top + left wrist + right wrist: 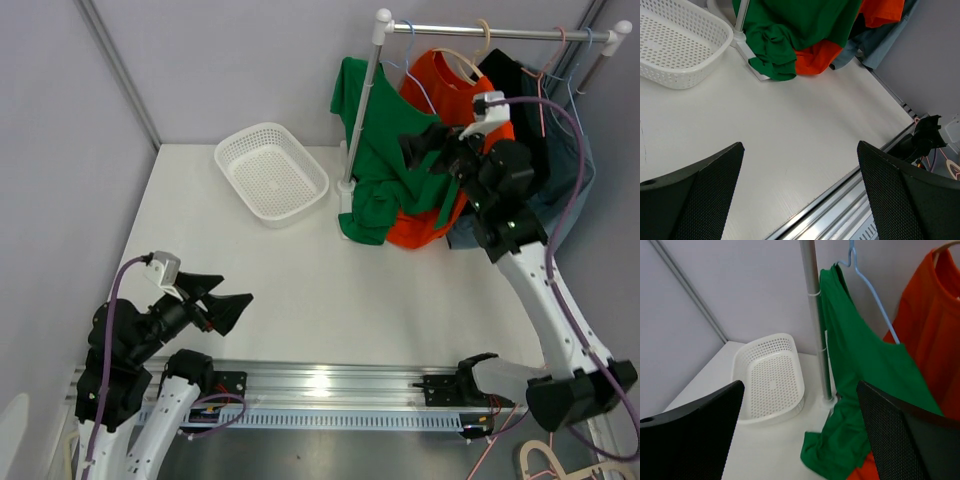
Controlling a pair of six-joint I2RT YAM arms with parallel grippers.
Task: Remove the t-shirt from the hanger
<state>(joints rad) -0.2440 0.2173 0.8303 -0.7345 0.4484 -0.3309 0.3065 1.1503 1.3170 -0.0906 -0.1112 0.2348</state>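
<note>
A green t-shirt [375, 150] hangs from a light blue hanger [413, 75] on the rack's rail [480, 32]. It drapes around the upright pole [365, 110], and its lower end bunches on the table by the pole's foot. In the right wrist view the hanger [872, 290] runs into the shirt [860, 375]. My right gripper [422, 148] is open and raised, in front of the green shirt, and holds nothing [800, 385]. My left gripper [225, 300] is open and empty, raised at the near left, far from the shirt [790, 25].
An orange t-shirt [450, 85] on a pale hanger and dark blue garments [560, 170] hang to the right of the green one. A white perforated basket [222, 155] sits at the back left of the table. A metal rail [330, 385] runs along the near edge.
</note>
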